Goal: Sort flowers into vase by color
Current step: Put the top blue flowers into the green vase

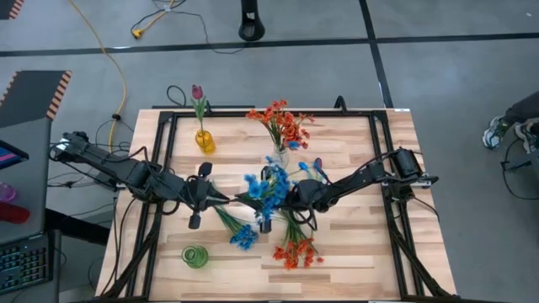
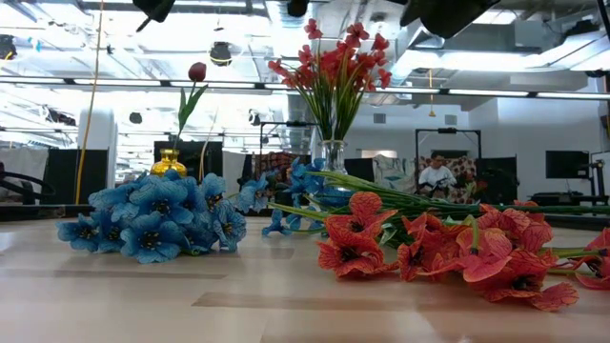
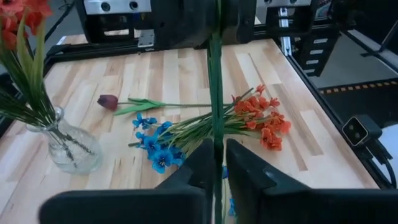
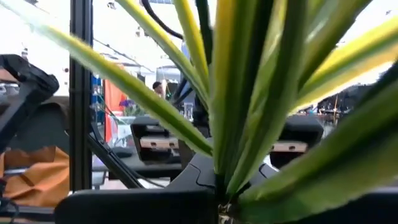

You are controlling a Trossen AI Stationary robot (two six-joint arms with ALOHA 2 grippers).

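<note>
Arms reach inward from both table sides and meet at mid-table. Left gripper (image 3: 217, 163) has its fingers pinched on a thin green stem (image 3: 215, 93); right gripper (image 1: 271, 200) is clamped on the blue sprig (image 1: 264, 187) raised there. Near them lie a blue cluster (image 1: 244, 236) and an orange-red cluster (image 1: 296, 251), with bare wood toward the near edge. Far side, the clear vase (image 1: 280, 156) holds orange-red flowers (image 1: 282, 122), the yellow vase (image 1: 205, 140) a maroon tulip (image 1: 197, 93); the green vase (image 1: 194, 256) stands near-left.

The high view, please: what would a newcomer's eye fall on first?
Both grippers meet mid-table on one blue sprig: the left gripper pinches its stem, the right gripper is shut on it too. Behind them, orange-red flowers fill a clear vase; a maroon tulip stands in a yellow vase.
</note>
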